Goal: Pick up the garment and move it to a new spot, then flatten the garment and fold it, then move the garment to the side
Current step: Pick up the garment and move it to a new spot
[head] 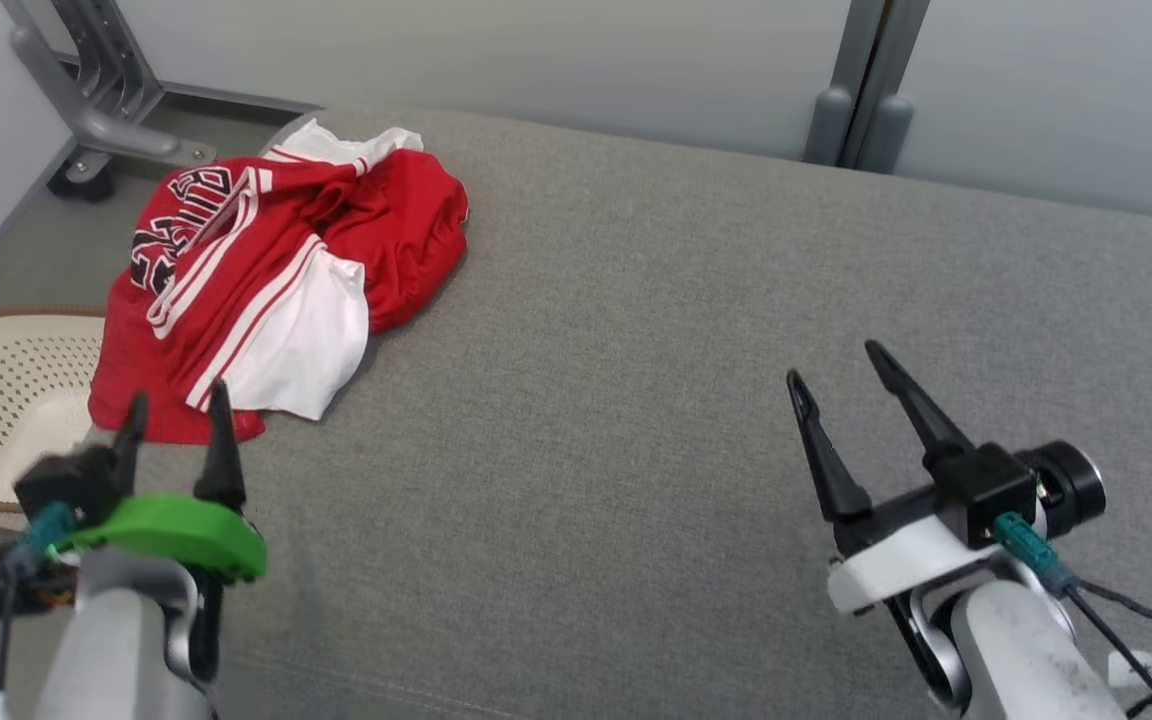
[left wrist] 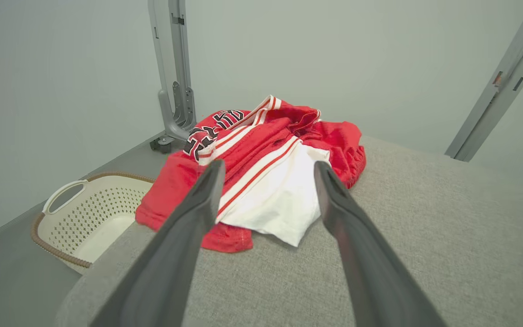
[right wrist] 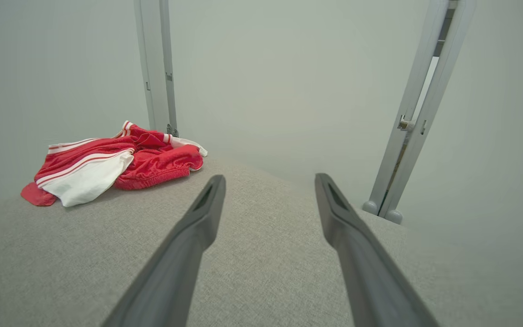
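black lettering (head: 176, 225) on red garment (head: 276, 280), crumpled, unreadable

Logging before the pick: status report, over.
Left gripper open, empty, at near edge of red and white basketball shorts. Right gripper open, empty, over grey cushion. Shorts crumpled, far left. Nothing blocking.

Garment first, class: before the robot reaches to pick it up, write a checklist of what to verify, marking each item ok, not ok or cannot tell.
1. Left claw open: ok.
2. Right claw open: ok.
3. Both claws empty: ok.
4. Nothing between the left claw and the garment: ok.
5. Garment lying wholly on the grey surface: cannot tell; its left edge reaches the surface's edge beside the basket.
6. Bare grey surface free for a new spot: ok.
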